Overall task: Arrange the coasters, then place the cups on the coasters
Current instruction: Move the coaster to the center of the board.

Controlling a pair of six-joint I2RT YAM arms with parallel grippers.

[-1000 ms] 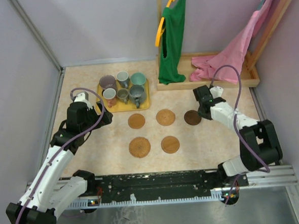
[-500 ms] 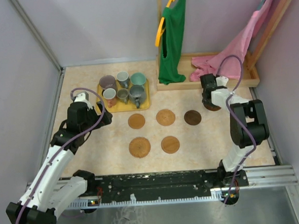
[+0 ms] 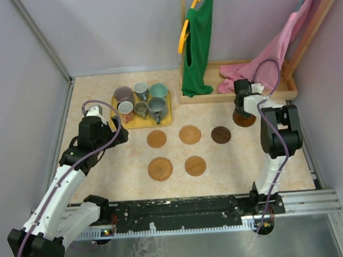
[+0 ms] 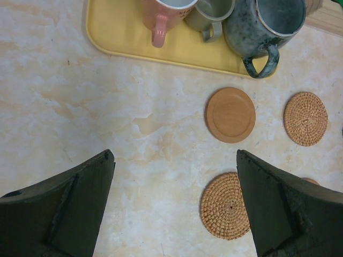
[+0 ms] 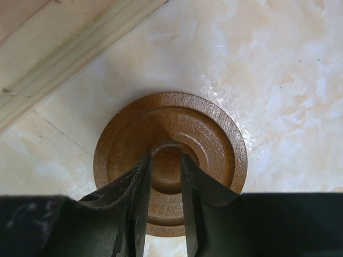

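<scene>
Top view, step: I think the job now is to bring the sixth coaster [image 3: 245, 121] into line with the others.
Top view, sixth coaster: it lies far off to the right, just beside the wooden frame [image 3: 210, 98] and under the right hand [image 3: 243, 112].
Top view, five coasters [image 3: 190, 134]: there are three in the back row and two in the front row. The free spot looks to be at the right end of the front row, in front of the dark coaster [image 3: 221, 135].
Top view, cups [image 3: 140, 100]: all of them sit on the yellow tray [image 3: 137, 124]. None is on a coaster yet.
Top view, left hand [image 3: 115, 135]: it hangs near the tray's front left corner, well apart from the right arm.
Left wrist view, left hand [image 4: 175, 155]: its fingers are spread wide with nothing between them, above the bare surface [image 4: 107, 107]. It is best kept out of the way for now.
Right wrist view, right hand [image 5: 166, 158]: its two fingers are close together with a thin gap. Their tips are at the dip in the middle of the sixth coaster [image 5: 171, 120]. I cannot tell if they pinch it, press on it or just hang over it.
Right wrist view, doing it well: the disc is thin and flat, so a grip from above may slip.
- Go slowly.
- Pull it away from the wooden frame [image 5: 64, 59] first, so the rim does not catch.
- Keep it flat.
- Stop apart from its neighbours, with room for a cup on each.
</scene>
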